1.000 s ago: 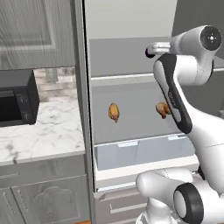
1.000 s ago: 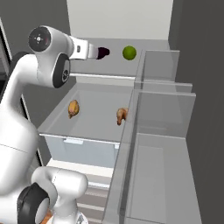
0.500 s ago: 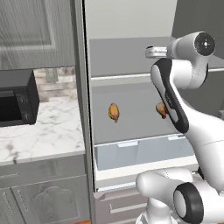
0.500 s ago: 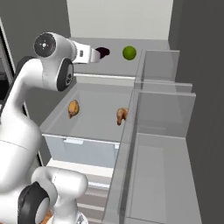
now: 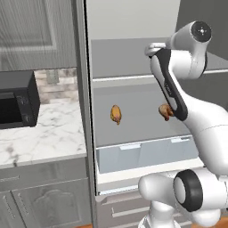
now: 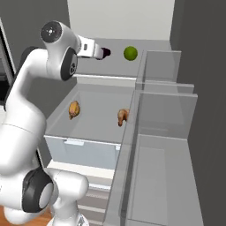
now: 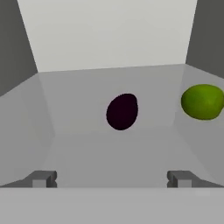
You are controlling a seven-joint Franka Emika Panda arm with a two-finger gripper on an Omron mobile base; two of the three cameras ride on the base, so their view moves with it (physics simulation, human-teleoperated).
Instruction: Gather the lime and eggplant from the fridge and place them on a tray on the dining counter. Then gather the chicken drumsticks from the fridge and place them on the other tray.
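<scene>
On the fridge's upper shelf (image 7: 113, 153) a dark purple eggplant (image 7: 122, 111) lies straight ahead of my gripper (image 7: 111, 179), some way off. A green lime (image 7: 202, 101) rests to its right near the side wall. My gripper is open, its fingertips (image 7: 41, 178) wide apart with nothing between them. From the right base view the gripper (image 6: 100, 51) reaches over the upper shelf and half hides the eggplant (image 6: 107, 52), with the lime (image 6: 130, 53) beside it. Two brown chicken drumsticks (image 6: 74, 109) (image 6: 123, 116) lie on the shelf below, the same drumsticks (image 5: 116, 114) (image 5: 165, 111) in the left base view.
The open fridge door with clear bins (image 6: 167, 110) stands to the right of the arm. A pale drawer (image 6: 84, 150) sits under the drumstick shelf. A black microwave (image 5: 15, 100) stands on the marble counter (image 5: 49, 133) left of the fridge.
The hand has pushed a little further in over the upper shelf toward the eggplant. The jaws stayed open and the food has not moved.
</scene>
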